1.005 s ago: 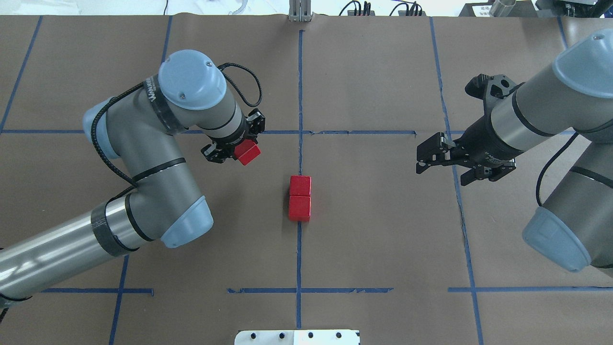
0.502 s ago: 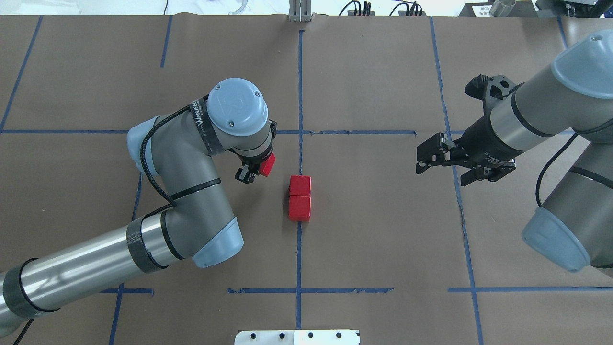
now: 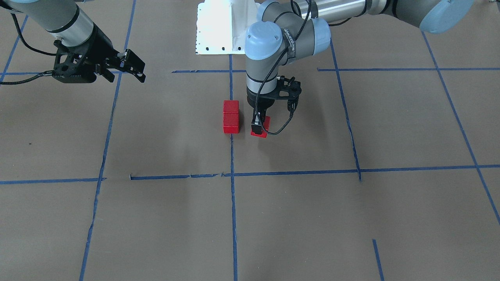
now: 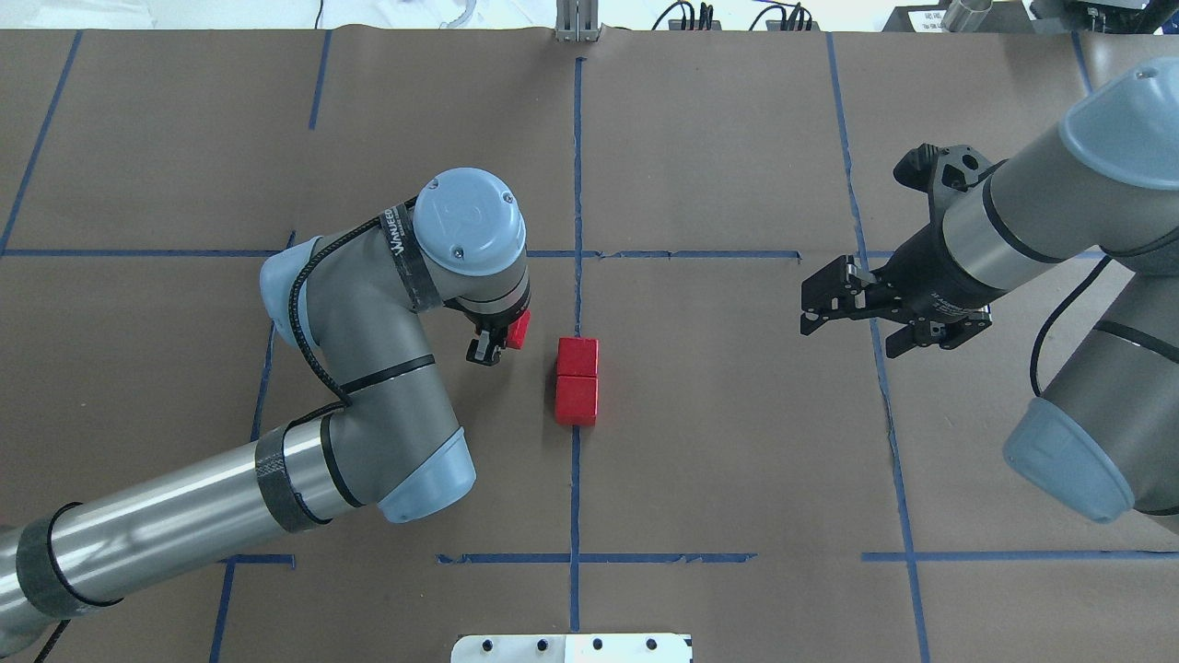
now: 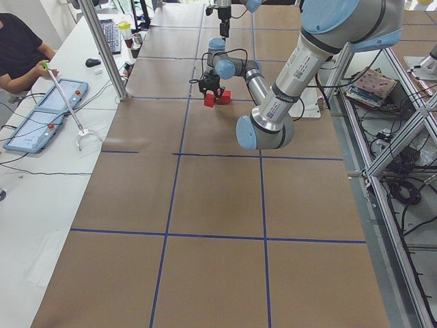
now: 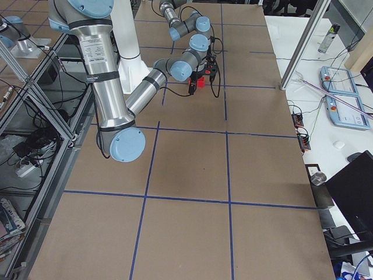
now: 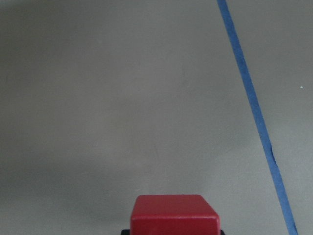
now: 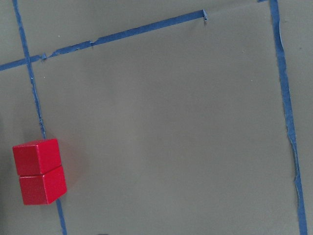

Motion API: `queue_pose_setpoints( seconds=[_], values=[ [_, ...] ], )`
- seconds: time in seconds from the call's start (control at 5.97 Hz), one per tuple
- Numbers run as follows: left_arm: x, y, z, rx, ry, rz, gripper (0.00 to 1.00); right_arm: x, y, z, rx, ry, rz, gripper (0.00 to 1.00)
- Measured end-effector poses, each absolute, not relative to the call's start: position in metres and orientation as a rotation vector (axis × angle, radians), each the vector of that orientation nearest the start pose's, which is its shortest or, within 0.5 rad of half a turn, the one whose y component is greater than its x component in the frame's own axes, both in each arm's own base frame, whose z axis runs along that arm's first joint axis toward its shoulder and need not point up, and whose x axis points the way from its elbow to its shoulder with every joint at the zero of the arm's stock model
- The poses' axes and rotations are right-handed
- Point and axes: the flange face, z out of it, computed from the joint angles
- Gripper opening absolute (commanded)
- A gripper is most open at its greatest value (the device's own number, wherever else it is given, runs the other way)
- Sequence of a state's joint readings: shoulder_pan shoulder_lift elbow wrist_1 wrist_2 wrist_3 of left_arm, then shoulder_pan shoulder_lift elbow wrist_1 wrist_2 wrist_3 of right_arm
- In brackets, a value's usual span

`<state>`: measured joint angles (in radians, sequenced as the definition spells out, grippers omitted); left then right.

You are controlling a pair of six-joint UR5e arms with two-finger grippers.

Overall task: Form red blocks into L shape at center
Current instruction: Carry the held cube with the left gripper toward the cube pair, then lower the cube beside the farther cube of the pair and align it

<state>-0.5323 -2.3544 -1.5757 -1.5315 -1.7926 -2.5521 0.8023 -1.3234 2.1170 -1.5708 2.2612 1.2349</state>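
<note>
Two red blocks [image 4: 577, 356] [image 4: 577, 401] lie touching in a short column on the vertical blue tape line [image 4: 576, 184] at the center. They also show as a joined pair [image 3: 231, 106] [image 3: 231, 123] and from the right wrist [image 8: 36, 156]. My left gripper [image 4: 502, 339] points down, shut on the third red block [image 4: 518, 330] [image 3: 261, 129] [image 7: 173, 213]. It holds that block low over the paper, a small gap to the left of the far block in the overhead view. My right gripper [image 4: 852, 322] hovers open and empty well off to the right.
A white base plate [image 4: 571, 647] sits at the near table edge. Blue tape lines [image 4: 700, 254] grid the brown paper. A seated person [image 5: 20, 55] works at a side table with keyboards past the table's far side. Cables lie along the far edge.
My left arm has swung right and nearer, carrying the red block from near the upper cross line down beside the pair. The right arm and the two blocks have not moved.
</note>
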Motion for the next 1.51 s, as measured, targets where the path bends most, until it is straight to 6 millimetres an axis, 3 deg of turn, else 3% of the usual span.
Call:
queue_pose_setpoints(
  seconds=[0.5, 1.0, 1.51],
  values=[
    [0.586, -0.429, 0.195, -0.452, 0.694, -1.380, 0.00, -0.300, -0.410, 0.277, -0.140, -0.992, 0.152, 1.00],
    [0.601, -0.433, 0.208, -0.439, 0.641, -1.401, 0.01, -0.298, -0.409, 0.275, -0.141, -0.997, 0.154, 1.00],
    [0.603, -0.436, 0.193, -0.438, 0.623, -1.407, 0.02, -0.298, -0.408, 0.274, -0.153, -0.998, 0.177, 1.00]
  ],
)
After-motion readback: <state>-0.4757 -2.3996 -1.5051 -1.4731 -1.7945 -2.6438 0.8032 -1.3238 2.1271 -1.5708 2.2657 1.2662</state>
